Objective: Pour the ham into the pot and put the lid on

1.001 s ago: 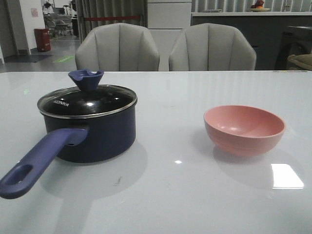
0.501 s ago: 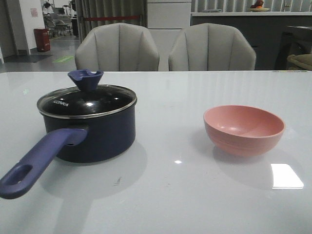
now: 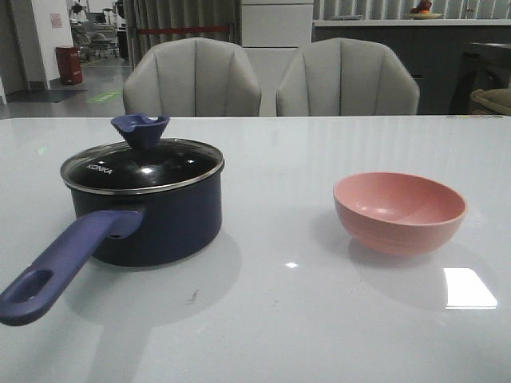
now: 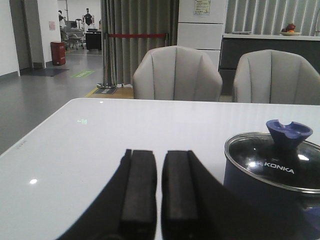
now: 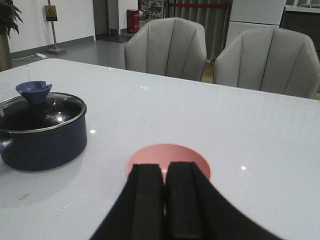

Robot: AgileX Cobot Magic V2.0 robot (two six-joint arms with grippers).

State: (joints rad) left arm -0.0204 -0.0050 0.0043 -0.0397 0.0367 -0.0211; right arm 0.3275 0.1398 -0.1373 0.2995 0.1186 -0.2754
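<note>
The dark navy pot point(image 3: 152, 215) stands on the left of the table, its purple-blue handle point(image 3: 56, 267) pointing to the front left. The glass lid point(image 3: 144, 166) with "KONKA" lettering and a blue knob point(image 3: 140, 129) sits on the pot. The pink bowl point(image 3: 399, 211) stands at the right and looks empty. No ham is visible. Neither gripper shows in the front view. My left gripper point(image 4: 159, 155) is shut and empty beside the pot point(image 4: 250, 187) and lid point(image 4: 280, 167). My right gripper point(image 5: 164, 167) is shut and empty just in front of the bowl point(image 5: 165, 154); the pot point(image 5: 45, 142) also shows there.
The white glossy table point(image 3: 279, 319) reaches back to its far edge. Two grey chairs point(image 3: 192, 77) point(image 3: 347, 77) stand behind it. A bright light reflection point(image 3: 469, 287) lies on the table at the front right.
</note>
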